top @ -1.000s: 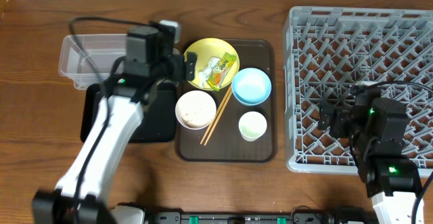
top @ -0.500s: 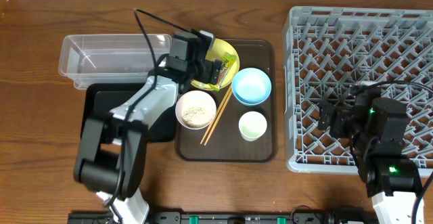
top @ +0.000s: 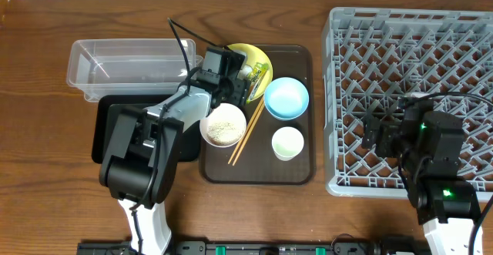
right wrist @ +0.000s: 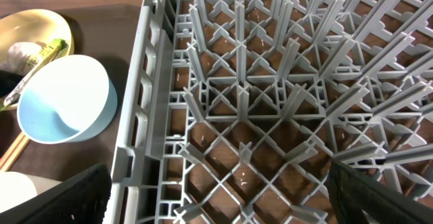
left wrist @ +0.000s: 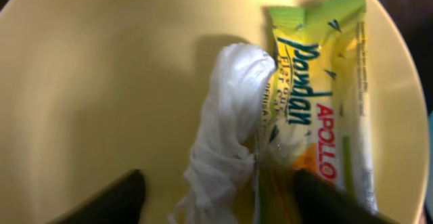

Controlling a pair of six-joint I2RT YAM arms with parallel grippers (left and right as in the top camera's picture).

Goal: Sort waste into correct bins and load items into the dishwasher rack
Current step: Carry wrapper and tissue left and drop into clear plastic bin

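My left gripper (top: 233,82) hangs low over the round yellow plate (top: 258,57), open. In the left wrist view its fingers (left wrist: 220,204) straddle the white crumpled scrap (left wrist: 230,129), which lies against the yellow-green snack wrapper (left wrist: 318,102) on the plate (left wrist: 101,82). The white bowl (top: 223,124) holds rice. The light blue bowl (top: 286,98), the pale green cup (top: 287,142) and the chopsticks (top: 245,135) lie next to it. My right gripper (top: 377,135) is open and empty over the grey dishwasher rack (top: 412,24); its fingers (right wrist: 220,197) are above the lattice (right wrist: 270,82).
The dishes sit on a dark brown serving tray (top: 258,174). A clear plastic container (top: 123,64) and a black tray (top: 115,132) lie to its left, partly under my left arm. The blue bowl also shows in the right wrist view (right wrist: 64,99).
My left gripper has moved right from beside the clear container onto the yellow plate, over the scrap and wrapper. The right arm has not moved.
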